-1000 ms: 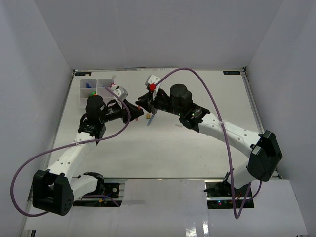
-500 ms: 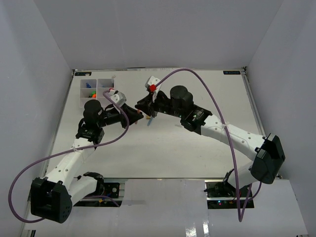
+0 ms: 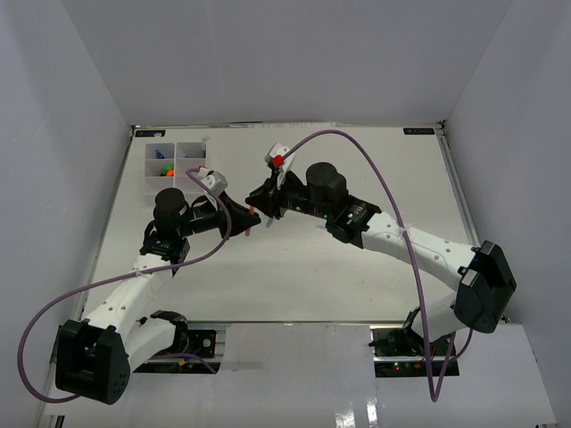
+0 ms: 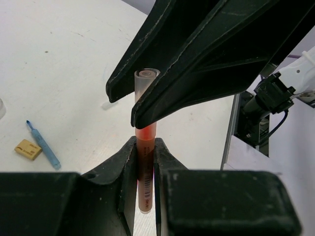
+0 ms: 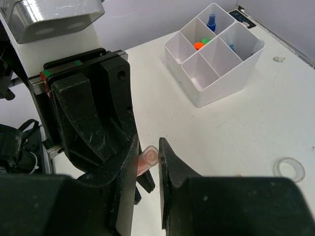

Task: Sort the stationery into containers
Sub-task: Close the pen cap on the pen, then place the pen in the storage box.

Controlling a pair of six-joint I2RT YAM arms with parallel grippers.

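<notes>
An orange highlighter [image 4: 146, 147] with a translucent cap is held between both grippers above the table's middle. My left gripper [image 4: 144, 142] is shut on its barrel. My right gripper [image 5: 147, 147] has its jaws closed against the cap end [image 5: 150, 157] from the opposite side. In the top view the two grippers meet, left [image 3: 250, 217] and right [image 3: 265, 203]. The white organiser tray [image 3: 190, 144] stands at the far left. It also shows in the right wrist view [image 5: 221, 83], holding a blue-capped bottle [image 5: 211, 19] and orange and green caps [image 5: 199, 45].
A blue pen [image 4: 43, 145] and a brass clip [image 4: 28, 149] lie on the table below the grippers. A clear tape ring [image 5: 289, 169] lies on the table nearer the tray. White walls close in the table at the left, right and back.
Both grippers have shifted slightly toward the near side and stayed together on the highlighter. The pen and clip on the table have not moved.
</notes>
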